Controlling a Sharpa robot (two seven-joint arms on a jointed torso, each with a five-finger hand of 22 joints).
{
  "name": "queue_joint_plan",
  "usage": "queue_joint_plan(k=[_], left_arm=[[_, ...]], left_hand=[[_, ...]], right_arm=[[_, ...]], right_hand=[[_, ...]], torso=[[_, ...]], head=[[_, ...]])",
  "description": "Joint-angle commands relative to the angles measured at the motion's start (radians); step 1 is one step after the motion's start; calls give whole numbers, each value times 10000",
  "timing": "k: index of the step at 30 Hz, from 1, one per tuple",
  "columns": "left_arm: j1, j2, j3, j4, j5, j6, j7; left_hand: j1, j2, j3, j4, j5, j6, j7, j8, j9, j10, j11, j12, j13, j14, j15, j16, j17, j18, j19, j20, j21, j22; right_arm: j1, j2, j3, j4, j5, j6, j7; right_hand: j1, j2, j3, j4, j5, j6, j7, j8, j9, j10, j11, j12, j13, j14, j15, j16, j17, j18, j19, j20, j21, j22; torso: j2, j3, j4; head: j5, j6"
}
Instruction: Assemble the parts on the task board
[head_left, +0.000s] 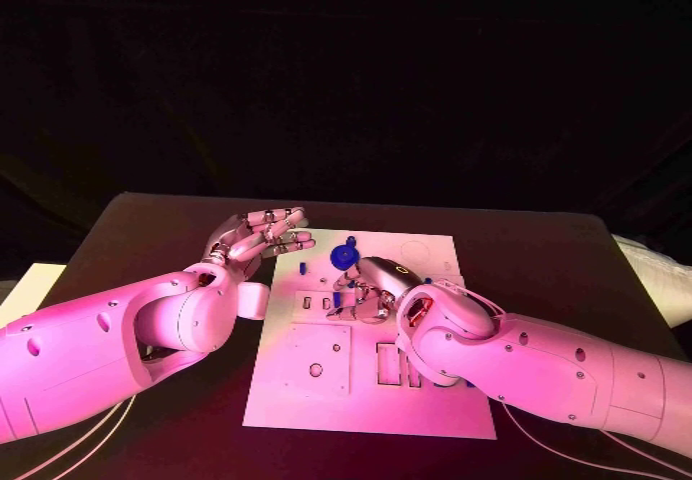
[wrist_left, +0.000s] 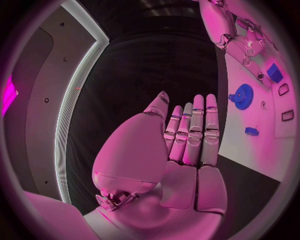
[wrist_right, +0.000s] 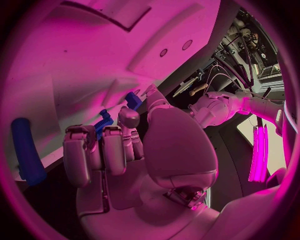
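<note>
Working over the middle of the task board (head_left: 368, 395), the right robot hand (head_left: 378, 287) is curled down among the small blue parts, and from its wrist camera a small blue part (wrist_right: 103, 122) sits right at its fingertips (wrist_right: 128, 117). Whether that piece is truly pinched or only touched, the pictures cannot settle. A long blue bar (wrist_right: 26, 152) lies on the board just beside that hand. The blue gear (head_left: 343, 256) stands toward the far side of the board, a little to the left, with a small blue block (wrist_left: 275, 73) beyond it and a small blue piece (wrist_left: 251, 131) nearer the left edge.

Over on the left, the left robot hand (head_left: 263, 233) hovers above the table (head_left: 159, 225) just off the board's far left corner, fingers straight and apart, holding nothing.

Judging by this, the seating of one small part near the board's centre is in hand. The next move likely leaves that part where it stands and takes the right hand to the blue gear.
</note>
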Motion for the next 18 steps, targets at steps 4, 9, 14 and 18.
queue_joint_plan(k=[4,9,14,18], left_arm=[[4,-3,8,14,-677,-74,-475],[4,-6,8,-53,-2088,-277,-1718],[13,-5,11,-124,-4436,83,-4358],[58,42,86,-133,-6163,1136,-6613]], left_hand=[[-232,97,-145,-87,-54,375,-260,-18,11,531,-312,13,31,1642,-483,680,649,147,1491,-513,643,305],[-523,92,-266,68,-67,862,-494,107,67,1901,-742,477,258,3638,-1042,2053,1714,147,2947,-1040,1565,769],[-1198,97,-538,606,-58,1229,-941,363,149,3204,-1250,1869,1208,4096,-1436,10067,9219,-7,4090,-1534,3393,2115],[-1839,87,-1076,1273,-74,1192,-1022,937,383,2591,-1392,4093,3037,3983,-1528,12644,11947,-550,4259,-1708,7256,6246]], right_arm=[[-97,-275,216,578,34,-1907,713],[-122,-673,472,1092,600,-2144,1441],[-118,-1430,861,1770,2357,-2075,2519],[30,-2119,1044,2077,3825,-2327,2676]], right_hand=[[398,76,-157,166,239,-206,8,-40,6,-2,46,145,-3,677,97,-32,685,-5,307,81,-58,1380],[512,147,-168,212,291,-179,-3,-14,19,3,41,179,-5,673,94,-44,666,-4,306,83,-61,1377],[768,379,-100,178,453,-89,-29,26,36,-40,14,153,-61,640,73,-127,520,14,259,72,-101,1300],[874,614,-65,149,693,90,-74,99,67,-100,-26,86,-143,579,40,-283,256,75,102,44,-233,1040]], torso=[[-17,30,-13],[-91,71,-37],[-200,165,-59],[-299,203,-111]], head=[[-40,44],[-17,31],[115,-2],[157,-72]])
